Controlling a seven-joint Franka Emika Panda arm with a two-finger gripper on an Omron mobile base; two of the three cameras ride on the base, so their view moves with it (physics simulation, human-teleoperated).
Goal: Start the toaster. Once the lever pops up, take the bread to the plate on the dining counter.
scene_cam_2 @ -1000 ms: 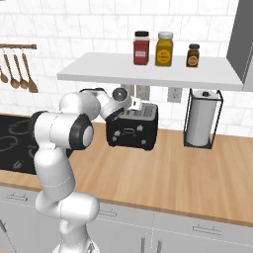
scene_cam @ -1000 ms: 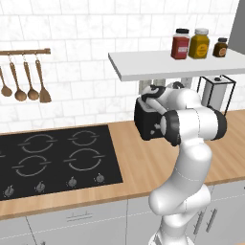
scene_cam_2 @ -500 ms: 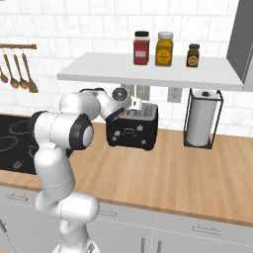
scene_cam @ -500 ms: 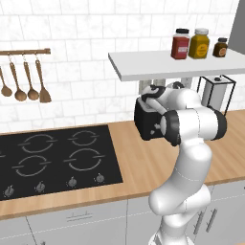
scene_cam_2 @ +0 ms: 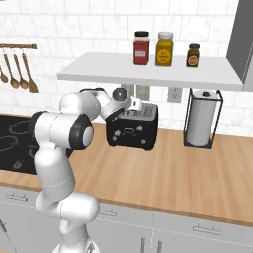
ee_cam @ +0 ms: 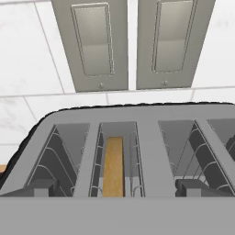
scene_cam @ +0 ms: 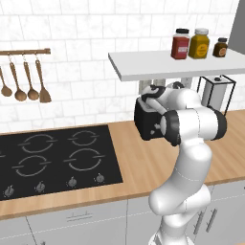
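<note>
**Fingers spread above the toaster, bread seated in a slot**

The 2 dark fingers (ee_cam: 41, 187) stand wide apart, empty, directly over the boxy black toaster with the silver slotted top (ee_cam: 137, 151). It sits on the light-wood tabletop (scene_cam_2: 197, 173), long axis along the tiled wall. Between the fingers, nearer the left one, the brown bread slice (ee_cam: 113, 165) stands on edge, sunk in a slot, its long edge running away from the fingers.

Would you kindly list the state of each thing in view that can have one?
Boxy black toaster with silver slotted top: upright on the wooden worktop.
Brown bread slice: sunk in a toaster slot.
Pincer: open, above the slots, holding nothing.
Black hob: bare.
White paper towel roll: upright in its holder.
</note>
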